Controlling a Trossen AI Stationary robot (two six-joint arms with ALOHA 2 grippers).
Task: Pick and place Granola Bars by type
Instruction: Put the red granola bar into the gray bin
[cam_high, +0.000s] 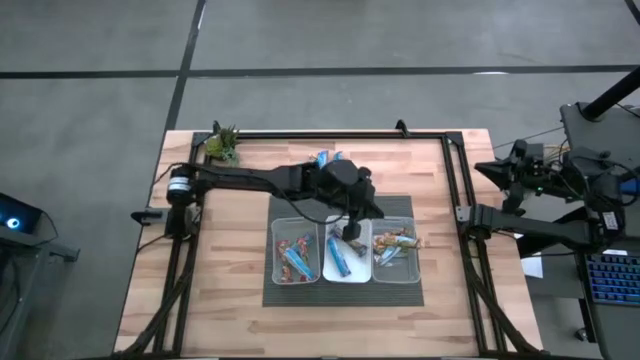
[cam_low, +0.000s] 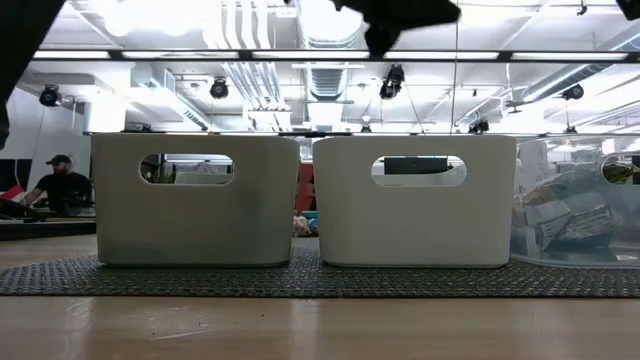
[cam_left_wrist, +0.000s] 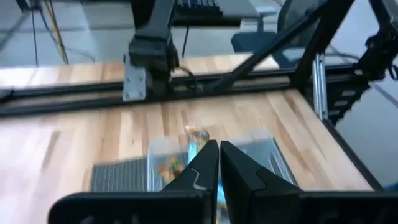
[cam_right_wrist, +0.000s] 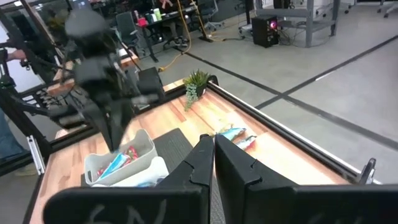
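Three bins stand in a row on a dark mat (cam_high: 342, 205). The left bin (cam_high: 295, 250) holds blue-and-red Granola Bars, the middle bin (cam_high: 347, 258) a blue one and a dark brown one, and the right bin (cam_high: 396, 250) brown ones. A few loose blue bars (cam_high: 328, 158) lie near the table's far edge. My left gripper (cam_high: 350, 233) hangs above the middle bin, and the left wrist view shows its fingers (cam_left_wrist: 219, 163) shut with nothing between them. My right gripper (cam_right_wrist: 213, 152) is shut and empty. It waits folded back beyond the table's right edge (cam_high: 470, 213).
A small green plant (cam_high: 222, 143) stands at the far left corner. A black frame rail (cam_high: 330, 134) runs along the far edge and down both sides. In the low view the bins (cam_low: 195, 200) rise as walls. Bare wood lies in front of the mat.
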